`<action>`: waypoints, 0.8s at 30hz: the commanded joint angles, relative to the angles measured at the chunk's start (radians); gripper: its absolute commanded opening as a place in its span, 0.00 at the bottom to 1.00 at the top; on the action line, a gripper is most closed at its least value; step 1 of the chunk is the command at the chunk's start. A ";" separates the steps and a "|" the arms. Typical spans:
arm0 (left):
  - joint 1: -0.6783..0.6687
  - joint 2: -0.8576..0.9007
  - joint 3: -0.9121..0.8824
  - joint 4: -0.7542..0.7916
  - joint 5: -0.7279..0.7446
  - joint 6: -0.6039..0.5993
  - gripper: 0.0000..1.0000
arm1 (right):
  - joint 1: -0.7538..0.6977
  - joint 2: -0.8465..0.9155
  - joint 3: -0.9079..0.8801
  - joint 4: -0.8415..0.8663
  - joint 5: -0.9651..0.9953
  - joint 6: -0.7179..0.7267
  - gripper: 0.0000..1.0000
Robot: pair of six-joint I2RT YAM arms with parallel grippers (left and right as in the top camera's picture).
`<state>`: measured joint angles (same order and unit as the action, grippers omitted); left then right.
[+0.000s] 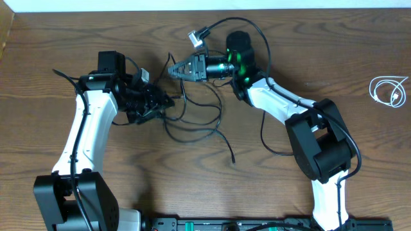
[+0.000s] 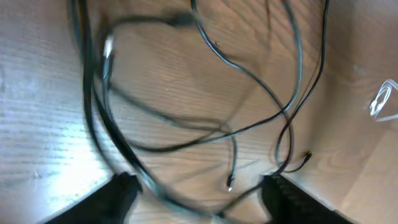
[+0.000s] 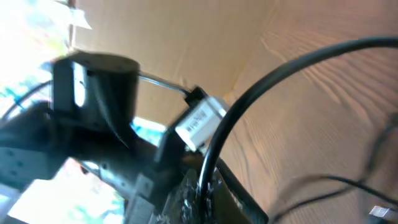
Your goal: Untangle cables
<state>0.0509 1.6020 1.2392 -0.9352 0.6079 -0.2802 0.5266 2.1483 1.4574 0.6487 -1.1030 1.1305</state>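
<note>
Crowding a tangle of black cables (image 1: 191, 119) from both sides, two arms work well above the table (image 1: 321, 38).

The loops lie between the pincers and spill below the left pincer's (image 1: 157, 102) tips. A white-labelled plug (image 1: 196, 37) rests just beyond the right pincer (image 1: 173, 70), and a coiled white cable (image 1: 390, 90) sits well apart, far to the right of it. Only the left wrist view shows that pincer's fingers (image 2: 118, 193) spread wide, blurred strands crossing the gap with nothing gripped. The right wrist view shows a black cord running down to the closed tips, but I cannot tell whether it is pinched. The right pincer lies nearly level and the left points steeply down, tips facing each other.
</note>
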 commanded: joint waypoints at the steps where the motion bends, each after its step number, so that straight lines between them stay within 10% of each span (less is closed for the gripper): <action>1: 0.002 0.006 0.010 0.001 0.007 0.018 0.79 | -0.006 -0.005 0.007 0.051 -0.003 0.084 0.01; 24: -0.007 0.017 0.008 0.047 -0.247 -0.031 0.81 | -0.134 -0.005 0.007 0.412 -0.123 0.435 0.01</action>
<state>0.0505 1.6020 1.2392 -0.8928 0.3977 -0.3035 0.4007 2.1487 1.4574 1.0000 -1.1950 1.5047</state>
